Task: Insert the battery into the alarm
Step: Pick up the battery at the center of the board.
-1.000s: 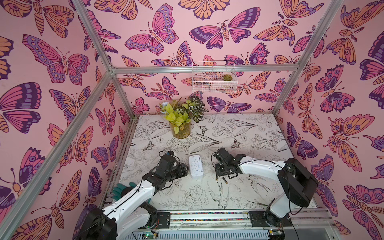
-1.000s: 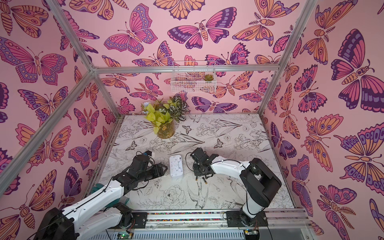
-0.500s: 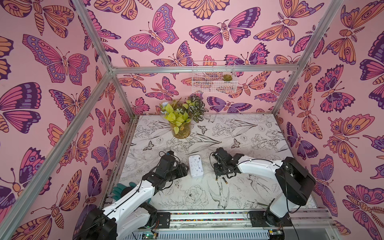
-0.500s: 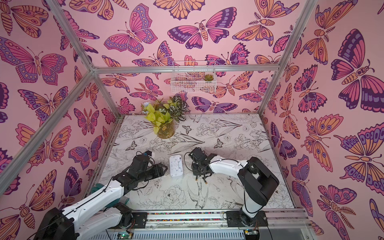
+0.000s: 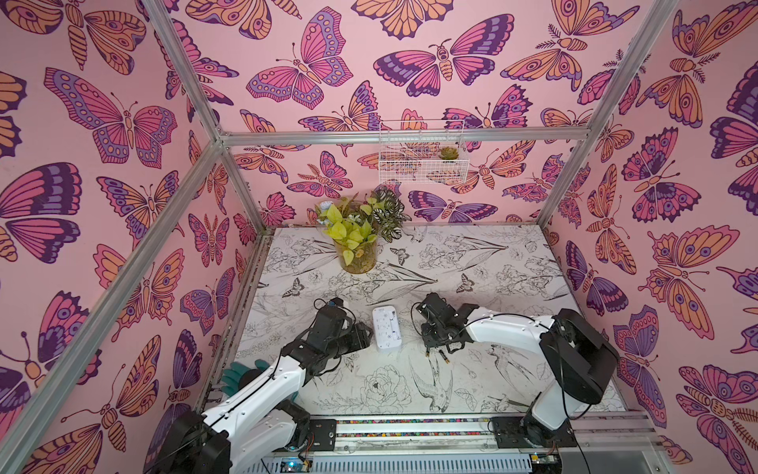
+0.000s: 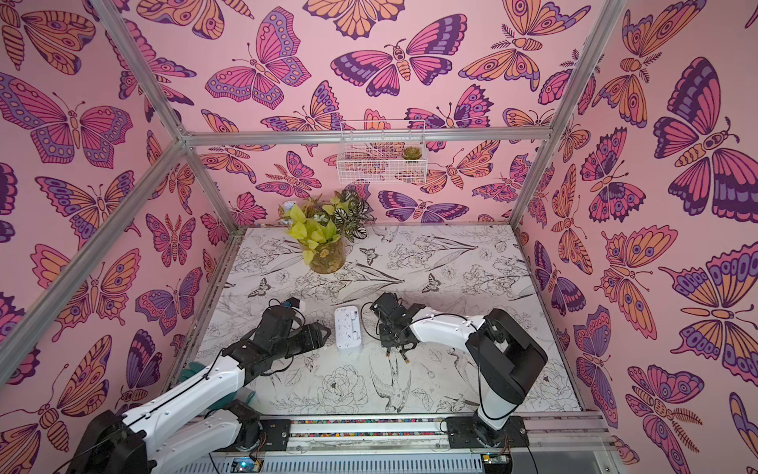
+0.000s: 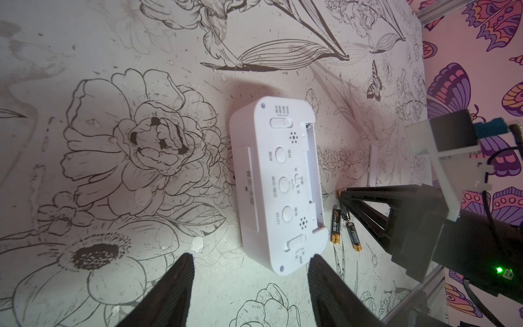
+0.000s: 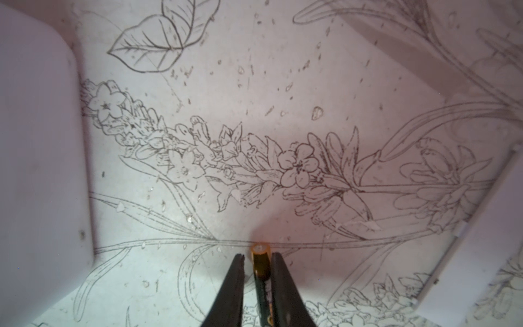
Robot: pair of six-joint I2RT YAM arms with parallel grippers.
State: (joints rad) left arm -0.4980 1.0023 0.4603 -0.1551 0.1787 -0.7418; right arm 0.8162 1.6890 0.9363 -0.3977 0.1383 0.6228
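Left of the alarm (image 7: 278, 184), the left gripper (image 5: 367, 335) waits with its jaws spread wide and nothing between them, its tips just off the alarm's near end. The alarm lies face down on the flower-printed table (image 5: 471, 262), its white back with buttons and switches turned up. Along its right edge the battery bay (image 7: 311, 170) stands uncovered and looks empty. Right of the alarm, close by but not touching it, the right gripper (image 8: 257, 255) has its jaws drawn narrow around a battery (image 8: 261, 263), whose gold end pokes past the tips. A sliver of gap shows at one finger, so how firm the hold is cannot be told, nor whether the battery is clear of the table. At least two spare batteries (image 7: 335, 226) lie loose just beside the alarm's right edge. By this showing the job is in its opening half: the pick-up is at hand, while carrying the battery over, lining it up and seating it in the bay all remain.
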